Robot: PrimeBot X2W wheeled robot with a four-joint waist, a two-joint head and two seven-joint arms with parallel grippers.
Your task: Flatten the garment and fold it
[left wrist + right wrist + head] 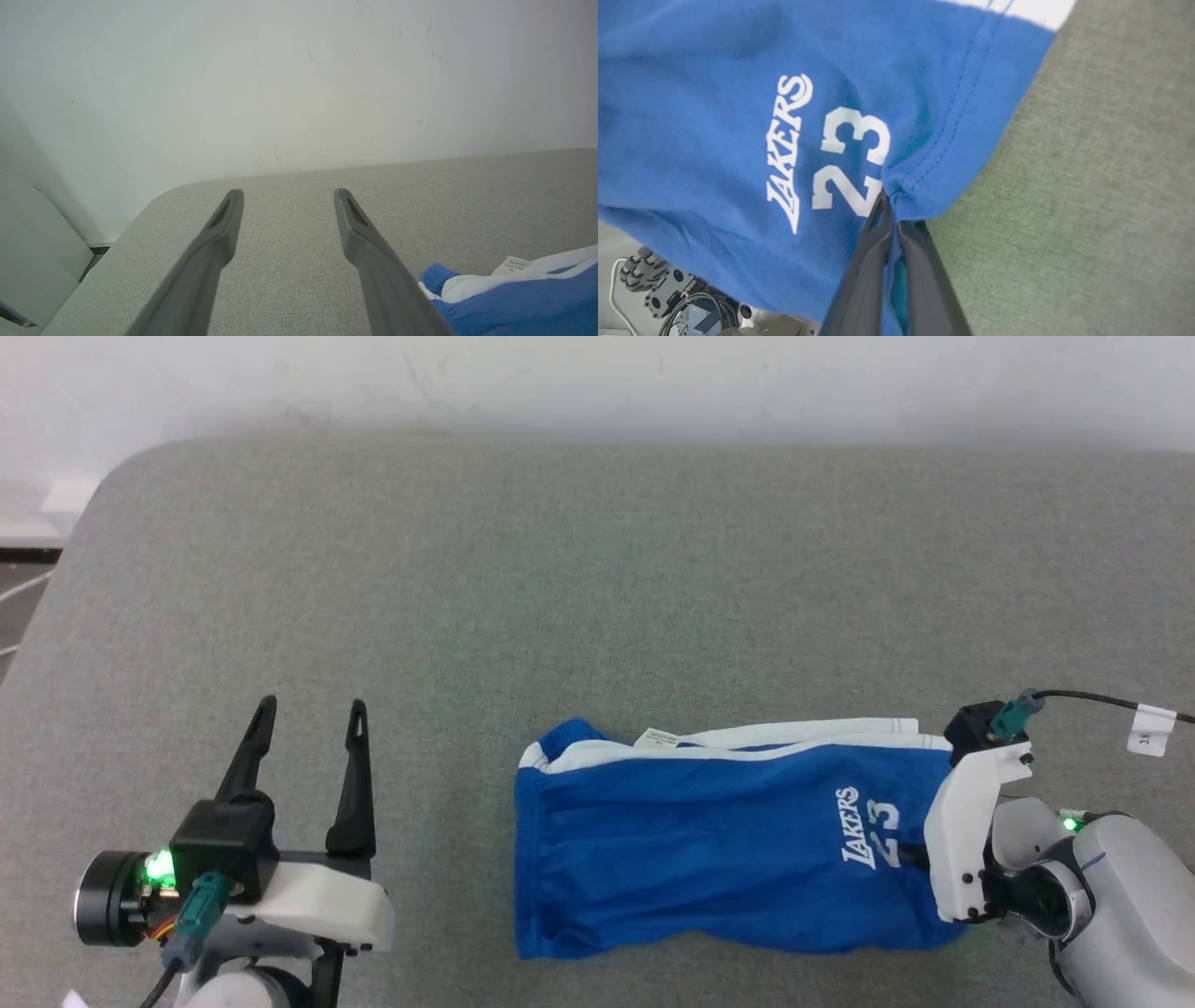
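Head view: we find the right tool (890, 210) clamped on the shorts (714, 70) hem; left tool (313, 714) spread wide, empty, over the bench (597, 569).

My left gripper (288, 193) is matt dark plastic; the royal-blue shorts (709, 840), thin smooth cloth; the grey table (560, 569), coarse weave.
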